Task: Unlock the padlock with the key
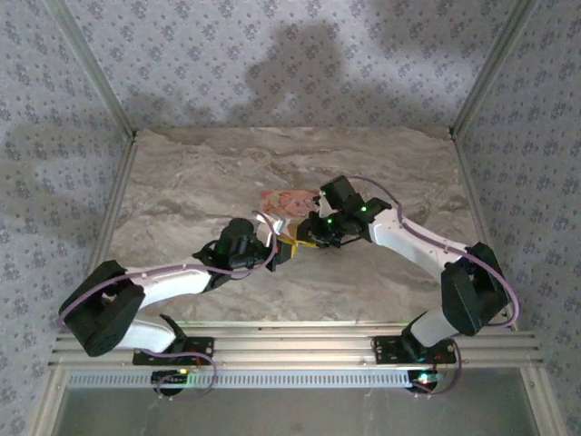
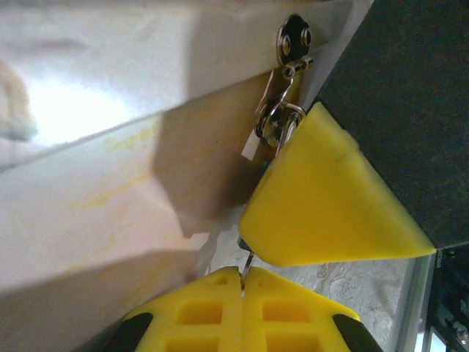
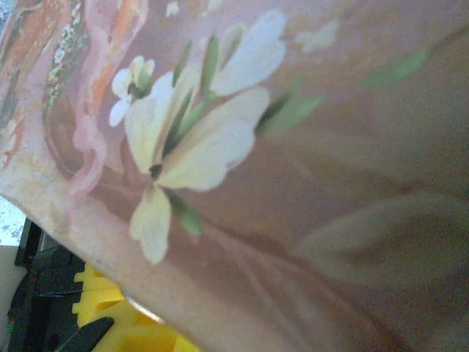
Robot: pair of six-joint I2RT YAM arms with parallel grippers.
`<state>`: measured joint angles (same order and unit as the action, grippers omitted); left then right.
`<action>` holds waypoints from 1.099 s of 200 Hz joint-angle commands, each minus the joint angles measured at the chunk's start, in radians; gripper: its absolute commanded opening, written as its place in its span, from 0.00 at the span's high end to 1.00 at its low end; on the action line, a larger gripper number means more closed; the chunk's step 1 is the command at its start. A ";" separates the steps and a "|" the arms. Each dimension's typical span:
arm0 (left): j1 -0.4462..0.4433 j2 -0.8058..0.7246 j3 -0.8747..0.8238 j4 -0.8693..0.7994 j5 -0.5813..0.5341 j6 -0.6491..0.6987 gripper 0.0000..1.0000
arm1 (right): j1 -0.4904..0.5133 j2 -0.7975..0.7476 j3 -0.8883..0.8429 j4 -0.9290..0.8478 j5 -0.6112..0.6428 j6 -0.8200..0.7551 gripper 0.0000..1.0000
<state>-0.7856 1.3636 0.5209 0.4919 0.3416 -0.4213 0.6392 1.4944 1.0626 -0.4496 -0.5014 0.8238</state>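
My left gripper (image 2: pixel 242 284) is shut on the key (image 2: pixel 246 270), a thin metal blade that sticks up out of its yellow fingertips. The blade's tip runs into the padlock (image 2: pixel 244 242). Just a small bluish-grey corner of the padlock peeks out from under the yellow fingers of my right gripper (image 2: pixel 330 205), which look closed around it. In the top view the left gripper (image 1: pixel 289 252) and right gripper (image 1: pixel 316 234) meet tip to tip just in front of the pink floral box (image 1: pixel 286 200).
The box's pale side (image 2: pixel 110 183) stands close on the left, with its metal hasp (image 2: pixel 293 37) and a ring (image 2: pixel 281 123) hanging above the right finger. The flowered lid (image 3: pixel 293 147) is right in front of the right wrist camera. Marble table (image 1: pixel 182 191) lies around.
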 commanded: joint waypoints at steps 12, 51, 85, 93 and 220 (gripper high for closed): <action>-0.003 0.024 -0.018 0.167 -0.055 -0.004 1.00 | 0.045 -0.019 -0.011 0.072 -0.027 0.002 0.99; -0.027 0.081 -0.112 0.253 -0.090 -0.028 1.00 | 0.069 -0.013 -0.083 0.129 0.065 0.003 0.95; -0.052 0.141 -0.181 0.336 -0.145 -0.036 1.00 | 0.095 0.011 -0.165 0.221 0.116 0.032 0.93; -0.060 0.160 -0.190 0.354 -0.151 -0.035 1.00 | 0.101 0.020 -0.177 0.244 0.121 0.038 0.93; -0.110 0.325 -0.262 0.524 -0.210 -0.057 1.00 | 0.143 0.062 -0.237 0.288 0.233 0.040 0.47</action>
<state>-0.8906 1.6768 0.2756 0.9821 0.1490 -0.4629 0.7715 1.5696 0.8330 -0.1600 -0.2909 0.8524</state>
